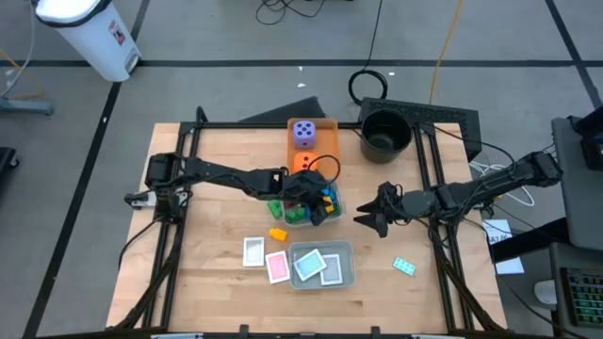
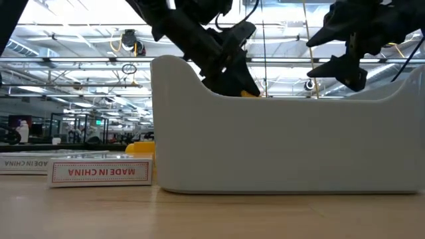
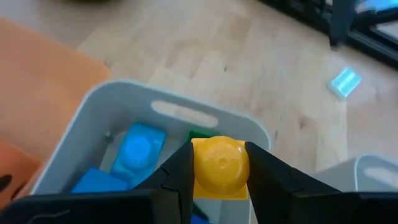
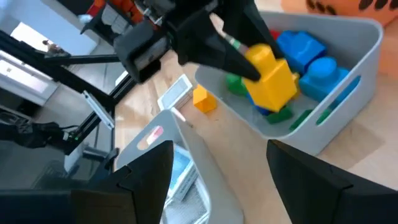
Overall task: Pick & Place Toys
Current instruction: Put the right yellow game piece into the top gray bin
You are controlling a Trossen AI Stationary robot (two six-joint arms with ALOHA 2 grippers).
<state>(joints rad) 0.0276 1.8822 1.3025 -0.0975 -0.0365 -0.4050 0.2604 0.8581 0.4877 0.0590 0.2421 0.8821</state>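
Yellow bumpy plastic brick [image 3: 217, 168] sits pinched in the left end effector [image 3: 219, 177] over the grey plastic tray [image 3: 124, 102]; its bottom is hidden. Right end effector [image 1: 369, 219] hangs open.

Left arm hides part of orange die [image 1: 303, 161].

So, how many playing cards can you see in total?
4. Two small cards lie in the grey rectangular plastic tray: a teal one and a grey one. A white card and a pink card lie beside it. A teal plastic brick lies apart.
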